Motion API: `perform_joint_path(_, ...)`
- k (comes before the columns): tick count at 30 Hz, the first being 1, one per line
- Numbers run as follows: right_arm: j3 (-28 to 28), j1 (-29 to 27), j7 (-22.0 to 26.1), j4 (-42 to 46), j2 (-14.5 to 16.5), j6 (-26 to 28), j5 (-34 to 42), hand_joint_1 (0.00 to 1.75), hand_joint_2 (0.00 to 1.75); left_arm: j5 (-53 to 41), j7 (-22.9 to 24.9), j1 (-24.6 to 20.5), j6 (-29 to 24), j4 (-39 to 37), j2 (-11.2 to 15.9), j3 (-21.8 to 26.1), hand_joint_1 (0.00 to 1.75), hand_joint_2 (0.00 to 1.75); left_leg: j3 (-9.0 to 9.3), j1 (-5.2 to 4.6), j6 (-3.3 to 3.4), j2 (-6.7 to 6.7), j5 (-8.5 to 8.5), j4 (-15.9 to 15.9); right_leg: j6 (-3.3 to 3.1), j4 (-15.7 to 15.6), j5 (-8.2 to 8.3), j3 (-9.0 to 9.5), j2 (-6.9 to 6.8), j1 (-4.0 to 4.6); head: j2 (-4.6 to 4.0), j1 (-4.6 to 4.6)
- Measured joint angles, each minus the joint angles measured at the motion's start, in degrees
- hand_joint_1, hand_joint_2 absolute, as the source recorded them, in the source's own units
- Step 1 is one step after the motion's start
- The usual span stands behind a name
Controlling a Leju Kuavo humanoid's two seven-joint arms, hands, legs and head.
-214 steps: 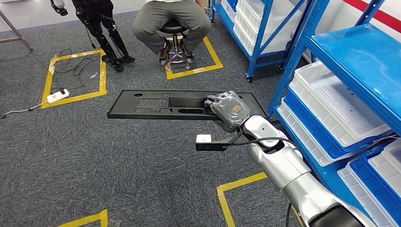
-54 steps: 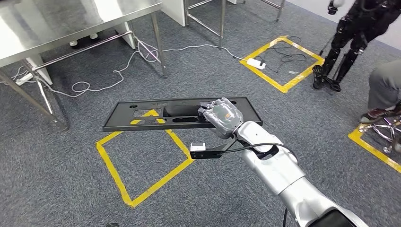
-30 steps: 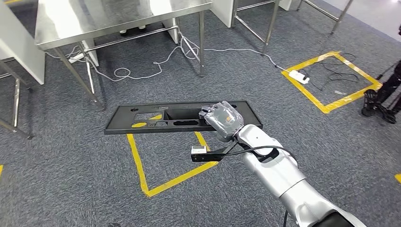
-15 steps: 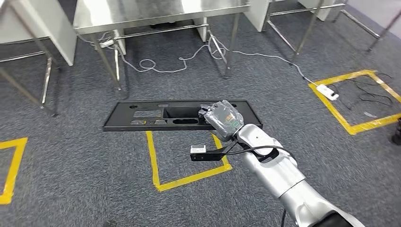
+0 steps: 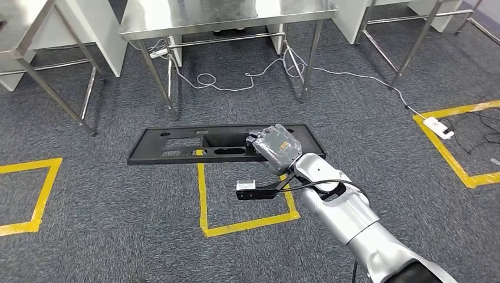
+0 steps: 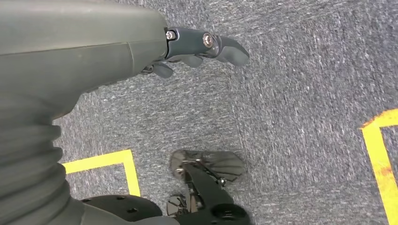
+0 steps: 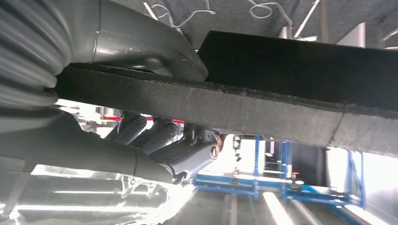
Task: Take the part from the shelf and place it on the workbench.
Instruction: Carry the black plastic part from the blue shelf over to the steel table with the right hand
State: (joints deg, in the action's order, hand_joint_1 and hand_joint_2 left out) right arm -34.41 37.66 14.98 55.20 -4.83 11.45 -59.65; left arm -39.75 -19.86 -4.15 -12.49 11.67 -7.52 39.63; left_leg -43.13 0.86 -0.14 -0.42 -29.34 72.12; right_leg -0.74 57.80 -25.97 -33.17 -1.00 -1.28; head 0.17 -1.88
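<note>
- Right hand [image 5: 277,147] grips the long black part [image 5: 194,144] near one end; the rest juts out sideways, level above the carpet
- Left hand [image 6: 197,47] hangs empty, fingers open and extended
- Carrying step: the steel workbench [image 5: 224,12] lies ahead of the hand; next, approach and lower the part flat onto it

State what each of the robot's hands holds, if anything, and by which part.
The right hand grips the long black panel near its right end, at its near edge. The left hand holds nothing.
</note>
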Motion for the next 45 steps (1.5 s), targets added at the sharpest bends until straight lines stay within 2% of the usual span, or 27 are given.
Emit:
perform_joint_path(1,0.0,-0.1,0.0,0.0,0.0,0.0,0.0,1.71,1.75,0.0,0.0,0.0,0.0,0.0,0.0,0.0,0.00,1.75,-1.44,0.04,0.03,0.28,-0.62,2.6,-0.14,0.0,-0.12,0.10,-0.53,0.19,0.00,-0.02)
perform_joint_path(2,0.0,-0.1,0.0,0.0,0.0,-0.1,0.0,1.71,1.75,0.0,0.1,0.0,0.0,0.0,0.0,0.1,0.00,1.75,-1.79,0.04,0.20,0.38,-0.09,2.9,-0.28,0.0,-0.24,0.21,-1.04,0.38,0.00,-0.03)
perform_joint_path(4,-0.1,-0.1,0.0,0.0,0.0,-0.1,0.0,1.71,1.75,0.0,0.2,0.0,0.1,0.0,0.0,0.1,0.00,1.75,1.03,-0.26,1.16,1.17,3.52,-3.0,-0.41,0.0,-0.56,0.61,-1.99,0.78,0.00,-0.03)
perform_joint_path(6,-0.1,0.1,0.1,0.0,0.0,0.0,0.0,1.71,1.75,0.0,0.3,-0.1,0.1,0.0,0.2,0.1,0.00,1.75,4.87,-1.07,2.39,3.25,6.12,-10.3,-0.27,-0.1,-0.93,0.99,-2.81,1.26,0.00,0.03)
perform_joint_path(8,0.0,0.1,0.1,0.0,0.0,0.0,0.4,1.71,1.75,-0.1,0.3,-0.2,0.2,0.0,0.3,0.1,0.00,1.75,6.11,-1.68,2.98,4.10,6.37,-12.8,0.04,-0.2,-1.20,1.15,-3.66,1.58,0.00,0.04)
perform_joint_path(10,0.1,0.1,0.1,0.0,0.1,0.0,0.8,1.71,1.75,-0.1,0.3,-0.2,0.4,0.0,0.3,0.1,0.00,1.75,6.38,-1.51,3.18,3.20,6.69,-13.6,0.39,-0.4,-1.40,1.23,-4.24,1.78,0.00,0.02)
perform_joint_path(12,0.2,0.1,0.2,0.1,0.0,0.1,1.1,1.71,1.75,-0.1,0.4,-0.2,0.6,0.0,0.2,0.2,0.00,1.75,7.10,-1.06,3.53,2.42,7.31,-14.9,0.46,1.7,-2.54,0.25,-2.47,1.80,0.00,0.11)
perform_joint_path(14,0.3,-0.1,0.4,0.1,-0.3,0.2,1.2,1.71,1.75,-0.1,0.5,-0.4,0.7,0.0,0.1,0.2,0.00,1.75,7.45,-0.85,3.75,1.58,7.60,-15.5,0.25,8.4,-5.23,-3.20,0.01,1.46,0.00,0.29)
perform_joint_path(15,0.3,-0.3,0.4,0.1,-0.5,0.3,1.2,1.71,1.75,-0.1,0.6,-0.5,0.9,0.0,0.1,0.2,0.00,1.75,7.44,-0.85,3.77,1.12,7.60,-15.5,0.28,12.4,-6.52,-5.40,0.52,1.25,0.00,0.36)
perform_joint_path(16,0.3,-0.6,0.4,0.0,-0.7,0.3,1.2,1.71,1.75,-0.1,0.6,-0.6,1.1,0.0,0.1,0.3,0.00,1.75,7.44,-0.83,3.75,0.60,7.57,-15.5,0.57,15.3,-7.20,-7.17,0.71,1.01,0.00,0.42)
perform_joint_path(17,0.3,-0.8,0.4,0.0,-0.9,0.3,1.2,1.71,1.75,-0.1,0.6,-0.6,1.3,0.0,0.1,0.3,0.00,1.75,7.44,-0.80,3.68,0.11,7.53,-15.4,1.08,16.2,-7.02,-8.02,0.76,0.76,0.00,0.43)
perform_joint_path(18,0.3,-1.0,0.4,0.0,-1.0,0.3,1.2,1.71,1.75,-0.1,0.5,-0.6,1.5,0.0,0.0,0.3,0.00,1.75,7.46,-0.74,3.56,-0.32,7.46,-15.4,1.76,14.7,-5.89,-7.72,0.77,0.50,0.00,0.44)
perform_joint_path(20,0.3,-1.0,0.4,0.0,-1.2,0.3,1.1,1.71,1.75,-0.1,0.4,-0.5,1.7,0.0,0.0,0.3,0.00,1.75,7.43,-0.66,3.01,-0.93,7.12,-15.0,3.09,6.6,-2.23,-4.51,0.74,-0.07,0.00,0.49)
perform_joint_path(21,0.3,-0.9,0.4,0.0,-1.2,0.3,1.1,1.71,1.75,-0.1,0.3,-0.5,1.7,0.0,-0.1,0.3,0.00,1.75,7.36,-0.71,2.60,-1.12,6.83,-14.6,3.31,3.0,-0.75,-2.81,0.79,-0.22,0.00,0.50)
perform_joint_path(23,0.3,-0.9,0.4,0.0,-1.2,0.3,1.1,1.71,1.75,-0.1,0.3,-0.5,1.6,0.0,-0.1,0.4,0.00,1.75,7.22,-0.82,1.78,-1.30,6.41,-14.1,2.74,-0.1,0.47,-1.21,0.87,-0.13,0.00,0.45)
perform_joint_path(25,0.3,-0.9,0.4,0.0,-1.2,0.3,1.1,1.71,1.75,-0.1,0.3,-0.4,1.5,0.0,0.0,0.4,0.00,1.75,7.17,-0.60,1.23,-1.26,6.25,-13.9,1.81,-0.2,0.66,-0.96,0.94,-0.10,0.00,0.38)
perform_joint_path(27,0.3,-0.8,0.4,0.0,-1.1,0.3,1.1,1.71,1.75,-0.1,0.3,-0.4,1.5,0.0,0.0,0.4,0.00,1.75,6.54,-0.31,0.61,-0.78,5.09,-12.2,1.11,-0.3,0.64,-0.57,0.94,-0.39,0.00,0.27)
perform_joint_path(28,0.3,-0.8,0.4,0.0,-1.1,0.3,1.1,1.71,1.75,-0.1,0.3,-0.4,1.5,0.0,0.1,0.4,0.00,1.75,5.51,-0.18,0.25,-0.44,3.75,-9.8,0.81,-0.3,0.55,-0.33,0.94,-0.50,0.00,0.20)
perform_joint_path(30,0.3,-0.8,0.4,0.0,-1.0,0.3,1.1,1.71,1.75,-0.2,0.3,-0.3,1.5,0.0,0.0,0.4,0.00,1.75,1.83,0.01,-0.31,0.08,0.36,-2.2,0.38,-0.3,0.24,0.04,0.92,-0.34,0.00,0.08)
perform_joint_path(32,0.2,-1.0,0.4,0.0,-1.0,0.3,1.1,1.71,1.75,-0.3,0.3,-0.3,1.5,0.0,0.0,0.4,0.00,1.75,-1.06,0.18,-0.45,0.20,-0.65,2.6,0.14,-0.3,0.02,0.29,0.91,-0.15,0.00,0.08)
perform_joint_path(33,0.2,-1.0,0.4,0.0,-1.0,0.3,1.1,1.71,1.75,-0.3,0.3,-0.3,1.5,0.0,0.1,0.4,0.00,1.75,-0.85,0.23,-0.33,0.20,0.65,1.6,0.09,-0.3,-0.10,0.47,0.93,-0.08,0.00,0.07)
perform_joint_path(35,0.2,-1.1,0.4,0.0,-1.0,0.3,1.1,1.71,1.75,-0.3,0.3,-0.3,1.4,0.0,0.1,0.4,0.00,1.75,2.52,0.18,0.32,0.23,4.95,-5.9,0.14,-0.3,-0.45,1.01,0.97,0.02,0.00,0.07)
perform_joint_path(37,0.2,-0.9,0.4,0.0,-1.0,0.3,1.0,1.71,1.75,-0.4,0.3,-0.4,1.3,0.0,0.2,0.4,0.00,1.75,5.72,-0.17,1.08,0.29,7.19,-12.3,0.48,-0.4,-0.80,1.35,0.98,0.31,0.00,0.13)
perform_joint_path(40,0.2,-0.8,0.4,0.1,-1.0,0.3,1.0,1.71,1.75,-0.5,0.3,-0.4,1.3,0.0,0.2,0.4,0.00,1.75,6.49,-0.69,1.86,0.18,6.85,-13.8,1.32,-0.9,-1.06,1.50,0.90,0.49,0.00,0.14)
perform_joint_path(42,0.2,-0.7,0.4,0.2,-1.0,0.3,1.0,1.71,1.75,-0.5,0.4,-0.4,1.3,0.0,0.1,0.4,0.00,1.75,7.37,-0.55,2.46,0.12,7.16,-15.0,1.68,0.1,-1.73,0.99,0.89,0.65,0.00,0.30)
perform_joint_path(43,0.3,-0.6,0.4,0.3,-1.0,0.3,1.0,1.71,1.75,-0.5,0.4,-0.4,1.3,0.0,0.1,0.4,0.00,1.75,7.86,-0.43,2.74,0.11,7.34,-15.6,1.60,2.2,-2.64,-0.09,0.91,0.73,0.00,0.41)
perform_joint_path(45,0.3,-0.6,0.4,0.3,-1.1,0.3,1.0,1.71,1.75,-0.5,0.4,-0.5,1.3,0.0,0.0,0.4,0.00,1.75,8.22,-0.43,3.20,0.04,7.33,-16.0,1.18,9.4,-5.19,-4.20,0.95,0.64,0.00,0.59)
